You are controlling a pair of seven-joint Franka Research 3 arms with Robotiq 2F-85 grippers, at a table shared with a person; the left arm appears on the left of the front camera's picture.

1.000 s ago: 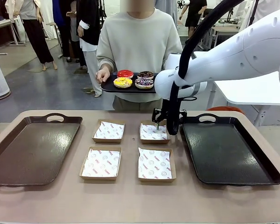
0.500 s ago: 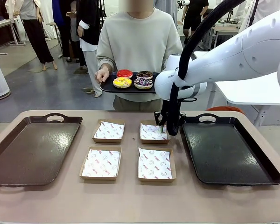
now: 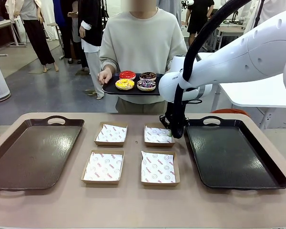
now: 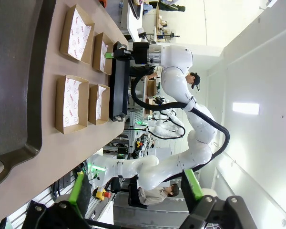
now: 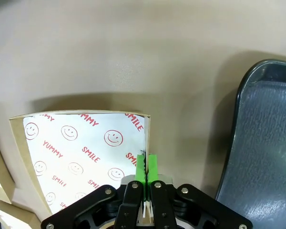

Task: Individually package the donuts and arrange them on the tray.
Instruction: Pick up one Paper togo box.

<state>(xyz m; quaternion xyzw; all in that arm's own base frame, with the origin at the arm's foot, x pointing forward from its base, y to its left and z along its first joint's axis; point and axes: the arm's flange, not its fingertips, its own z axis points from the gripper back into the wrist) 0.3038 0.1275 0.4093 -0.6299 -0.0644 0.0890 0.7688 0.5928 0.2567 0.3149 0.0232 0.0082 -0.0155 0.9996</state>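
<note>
Four donuts lie on a small dark tray [image 3: 110, 89] that a person holds beyond the table: red [image 3: 127, 75], yellow [image 3: 125, 84], chocolate [image 3: 148, 76] and purple-brown with drizzle [image 3: 147, 85]. My right gripper [image 3: 170, 135] is down at the far right box [image 3: 157, 135]. In the right wrist view the right gripper [image 5: 146, 164] is shut, its green pads pinching that box's cardboard side wall [image 5: 148, 136] next to the printed paper [image 5: 81, 152]. My left gripper [image 4: 136, 191] stands open with nothing between its fingers, away from the boxes.
Three more paper-lined boxes [image 3: 111, 134] [image 3: 104, 167] [image 3: 158, 168] sit mid-table. A large dark tray [image 3: 33, 152] lies at the left and another [image 3: 231, 155] at the right, close beside the gripped box. Other people stand far behind.
My right gripper has closed from open onto the far right box's side wall, and the box has shifted slightly right. The left arm has not moved.
</note>
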